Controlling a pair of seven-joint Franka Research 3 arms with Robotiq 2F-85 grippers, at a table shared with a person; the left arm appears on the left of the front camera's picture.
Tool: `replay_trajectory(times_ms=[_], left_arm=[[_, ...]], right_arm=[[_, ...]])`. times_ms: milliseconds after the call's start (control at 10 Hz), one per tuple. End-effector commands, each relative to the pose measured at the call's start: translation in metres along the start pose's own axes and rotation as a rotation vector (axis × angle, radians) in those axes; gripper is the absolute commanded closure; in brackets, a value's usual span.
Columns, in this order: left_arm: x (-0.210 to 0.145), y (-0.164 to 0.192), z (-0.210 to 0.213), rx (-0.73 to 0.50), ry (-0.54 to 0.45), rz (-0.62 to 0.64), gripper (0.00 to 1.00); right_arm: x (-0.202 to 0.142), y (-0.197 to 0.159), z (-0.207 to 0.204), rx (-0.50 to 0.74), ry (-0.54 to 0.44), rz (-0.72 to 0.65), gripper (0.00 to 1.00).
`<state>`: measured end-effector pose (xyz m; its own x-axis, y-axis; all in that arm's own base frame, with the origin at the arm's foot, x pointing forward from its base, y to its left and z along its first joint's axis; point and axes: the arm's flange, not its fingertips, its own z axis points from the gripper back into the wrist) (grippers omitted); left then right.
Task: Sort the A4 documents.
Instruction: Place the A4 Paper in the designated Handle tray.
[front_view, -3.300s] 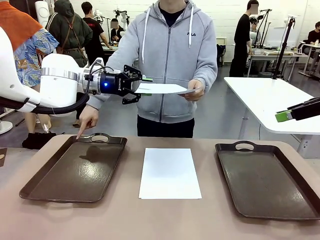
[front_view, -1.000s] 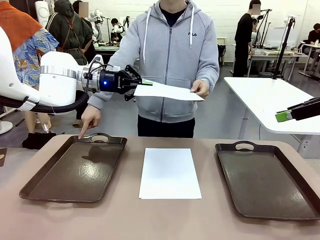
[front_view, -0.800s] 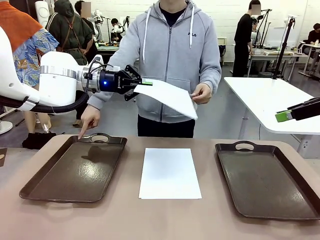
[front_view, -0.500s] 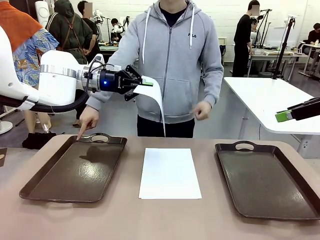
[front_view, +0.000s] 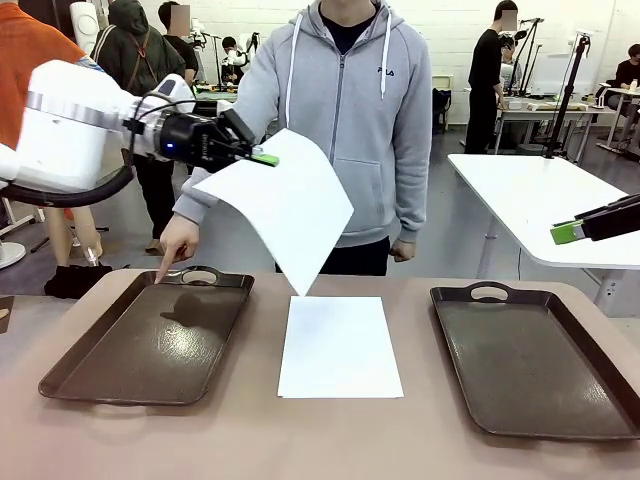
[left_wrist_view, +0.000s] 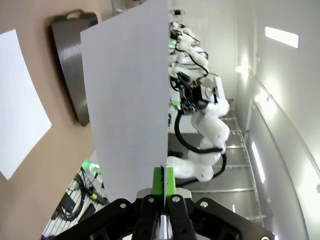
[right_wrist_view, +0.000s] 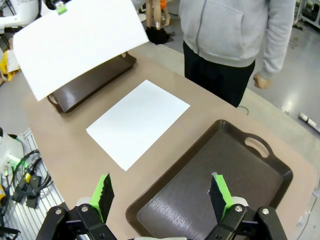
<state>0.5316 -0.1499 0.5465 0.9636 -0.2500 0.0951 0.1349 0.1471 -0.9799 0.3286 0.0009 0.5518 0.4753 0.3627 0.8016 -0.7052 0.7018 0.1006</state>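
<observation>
My left gripper (front_view: 262, 158), upper left of the front frame, is clenched on the middle of one edge of an A4 sheet (front_view: 285, 205) that hangs tilted in the air. A second sheet (front_view: 340, 345) lies flat at table centre, between the left tray (front_view: 140, 350) and the right tray (front_view: 530, 370). My right gripper (right_wrist_view: 162, 194) is released, its fingers spread wide above the right tray.

A small dark "FILA" logo (front_view: 384, 71) sits high on the chest of the grey zip hoodie (front_view: 340, 130) worn by the person standing at the far side of the surface (front_view: 250, 440). The lettering is tiny but legible in the front view. No other print can be read.
</observation>
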Motion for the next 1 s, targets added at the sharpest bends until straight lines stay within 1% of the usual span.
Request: replay_trajectory(times_ms=[0, 200, 400, 500, 600, 700, 800, 900], left_arm=[[-0.026, 0.026, 0.025, -0.068, 0.023, 0.03, 0.99], [-0.051, 0.056, 0.041, -0.022, -0.051, 0.14, 0.99], [-0.077, 0.075, 0.047, 0.017, -0.087, 0.158, 0.99], [-0.09, 0.092, 0.051, 0.059, -0.122, 0.185, 0.99], [-0.101, 0.106, 0.053, 0.128, -0.158, 0.208, 0.99], [-0.112, 0.115, 0.054, 0.201, -0.142, 0.205, 0.99], [-0.117, 0.121, 0.059, 0.24, -0.162, 0.199, 0.99], [-0.12, 0.126, 0.066, 0.287, -0.207, 0.177, 0.99]], right_arm=[[-0.001, 0.0, -0.003, 0.016, -0.004, 0.001, 0.0], [-0.001, 0.0, -0.003, 0.016, -0.004, 0.001, 0.0], [-0.001, 0.0, -0.003, 0.016, -0.004, 0.001, 0.0], [-0.001, 0.0, -0.003, 0.016, -0.004, 0.001, 0.0], [-0.001, 0.0, -0.003, 0.016, -0.004, 0.001, 0.0], [-0.001, 0.0, -0.003, 0.016, -0.004, 0.001, 0.0], [-0.001, 0.0, -0.003, 0.016, -0.004, 0.001, 0.0], [-0.001, 0.0, -0.003, 0.016, -0.004, 0.001, 0.0]])
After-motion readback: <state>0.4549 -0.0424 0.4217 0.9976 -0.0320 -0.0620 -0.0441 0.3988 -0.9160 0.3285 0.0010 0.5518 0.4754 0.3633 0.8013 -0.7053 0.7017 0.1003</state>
